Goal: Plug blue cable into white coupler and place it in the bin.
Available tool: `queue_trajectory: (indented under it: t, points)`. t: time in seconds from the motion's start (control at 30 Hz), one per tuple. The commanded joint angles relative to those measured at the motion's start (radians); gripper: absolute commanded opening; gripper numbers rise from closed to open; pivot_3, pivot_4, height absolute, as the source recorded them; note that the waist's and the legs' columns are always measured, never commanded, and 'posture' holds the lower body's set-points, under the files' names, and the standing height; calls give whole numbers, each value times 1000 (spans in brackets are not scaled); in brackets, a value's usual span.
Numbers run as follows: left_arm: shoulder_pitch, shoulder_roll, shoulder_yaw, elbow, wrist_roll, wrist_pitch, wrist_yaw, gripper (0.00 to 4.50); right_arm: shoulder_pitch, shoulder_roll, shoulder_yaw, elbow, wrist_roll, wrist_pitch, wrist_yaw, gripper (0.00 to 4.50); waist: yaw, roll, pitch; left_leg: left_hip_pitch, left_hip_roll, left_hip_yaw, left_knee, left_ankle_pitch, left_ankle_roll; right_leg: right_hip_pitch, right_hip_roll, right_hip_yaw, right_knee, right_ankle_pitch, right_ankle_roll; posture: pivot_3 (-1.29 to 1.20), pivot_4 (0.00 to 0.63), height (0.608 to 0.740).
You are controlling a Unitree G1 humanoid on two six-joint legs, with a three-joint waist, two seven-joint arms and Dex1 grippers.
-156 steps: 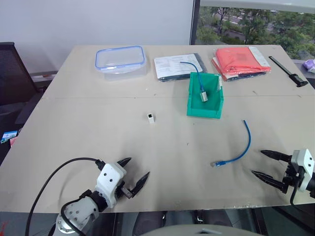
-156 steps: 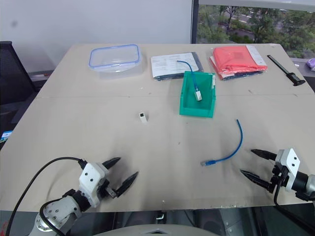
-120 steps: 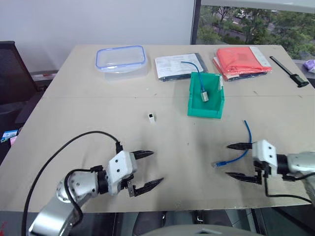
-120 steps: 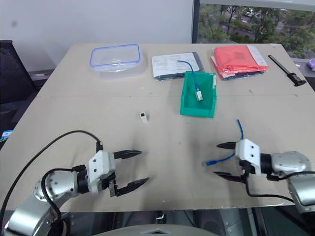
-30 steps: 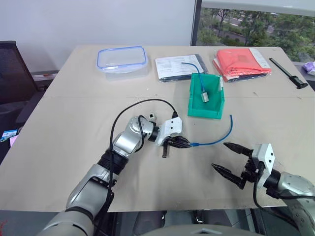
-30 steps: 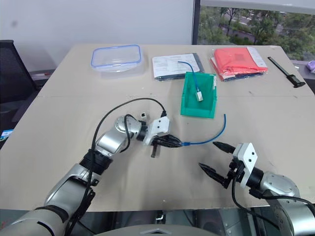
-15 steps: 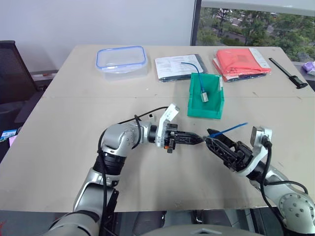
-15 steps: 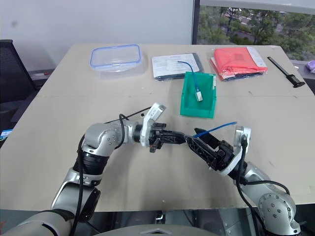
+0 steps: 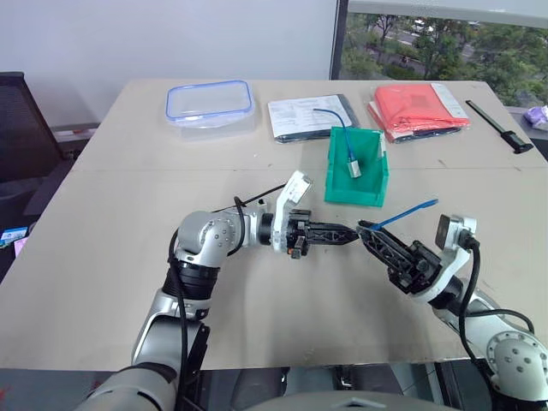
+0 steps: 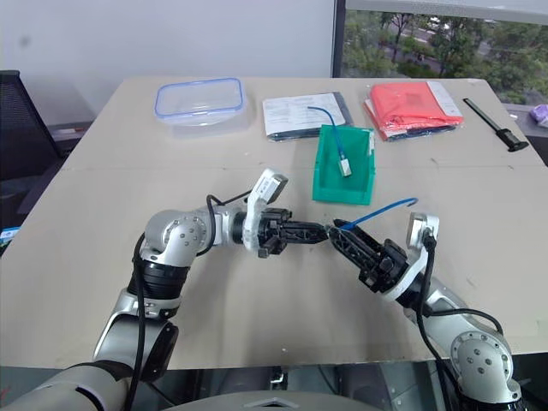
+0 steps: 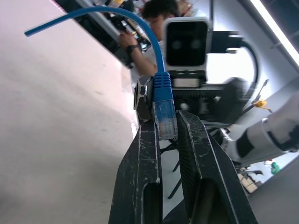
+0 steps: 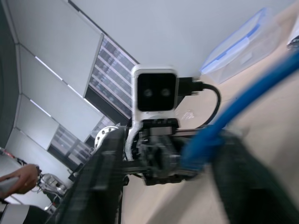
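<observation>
**Handover risk at the plug of the blue cable**

Risk gathers where the two arms meet in mid-air above the bench [image 9: 111,257]. On the left, the left end effector [image 9: 349,233] points level toward the other arm. It is clamped shut on the clear plug of the blue cable [image 9: 407,211], which the left wrist view shows pinched between the two black fingers [image 11: 140,154]. The plug is bare, with no white coupler on it.

Tip to tip with it, the right end effector [image 9: 370,233] has its fingers on either side of the cable just behind the plug. The right wrist view is too blurred there to tell whether they are gripping it or merely flanking it. From that meeting point the cable rises and arcs away to the right, its free end hanging in the air.

The likely failure is a mistimed handover. If the left lets go before the right has a firm pinch, the thin cable could slip out and drop to the bench. If both clamp and either arm pulls, the plug could twist in the grip or its latch could bend. A skewed plug would later make insertion awkward.

Beyond the two arms, the bin [image 9: 355,199] already holds another blue cable [image 9: 342,128] with a grey-white block [image 9: 354,168]. The free end could snag there on a careless swing.
</observation>
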Motion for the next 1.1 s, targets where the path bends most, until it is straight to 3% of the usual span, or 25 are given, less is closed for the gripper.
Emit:
queue_trajectory:
  t: [0.03, 0.07, 0.3, 0.33, 0.53, 0.77, 0.9, 1.0, 1.1]
  points:
    - [-8, 12, 7, -26, -18, -11, 3, 0, -14, 3, -34, -30, 58, -15, 11, 351, -1, 0, 0, 0, 0, 0, 0, 0, 0, 0, 0, 0, 0, 0, 0, 0, 150, 737]
    - [-8, 11, 10, -25, -24, -10, 6, 0, -12, -2, -32, -31, 56, -12, 18, 84, -1, 0, 0, 0, 0, 0, 0, 0, 0, 0, 0, 0, 0, 0, 0, 0, 150, 737]
    - [19, 32, 26, -78, -71, -31, -30, 0, -19, -8, -6, -23, 34, -4, 38, 84, -1, 0, 0, 0, 0, 0, 0, 0, 0, 0, 0, 0, 0, 0, 0, 0, 150, 737]
    - [28, 37, 34, -94, -86, -34, -42, 937, -27, -4, -3, -18, 33, -5, 33, 0, -4, 0, 0, 0, 0, 0, 0, 0, 0, 0, 0, 0, 0, 0, 0, 0, 150, 737]
    - [130, 65, 253, -286, -331, 33, 78, 3377, -74, 9, -14, 42, -48, -40, 0, 0, -5, 0, 0, 0, 1, 0, -1, 0, 0, 0, -1, 0, 0, -1, -1, 0, 150, 737]
    - [347, 81, 420, -605, -376, -47, 489, 3377, -120, -4, -12, 100, -171, -70, 29, 0, -1, 0, 0, 0, 0, 0, -2, 0, 0, 0, -3, 1, -1, -1, -1, 0, 150, 737]
    - [509, 28, 385, -711, -57, -276, 693, 3377, -151, 14, 4, 117, -228, -88, 39, 0, 1, 0, 0, 1, -1, 0, -2, 0, 0, 0, -4, 2, 0, -1, -3, 0, 150, 737]
    - [629, 62, 220, -687, 337, -540, 814, 3377, -174, 17, 18, 139, -248, -78, 60, 0, 1, 0, 0, 2, -1, 2, -2, 0, 0, 0, -4, 2, -1, -1, -3, 0, 150, 737]
    - [680, 13, 150, -617, 506, -701, 897, 3377, -192, 22, 35, 160, -279, -77, 78, 0, 2, 0, 0, 2, -1, 3, -3, 0, 0, 0, -4, 2, -1, -2, -4, 0, 150, 737]
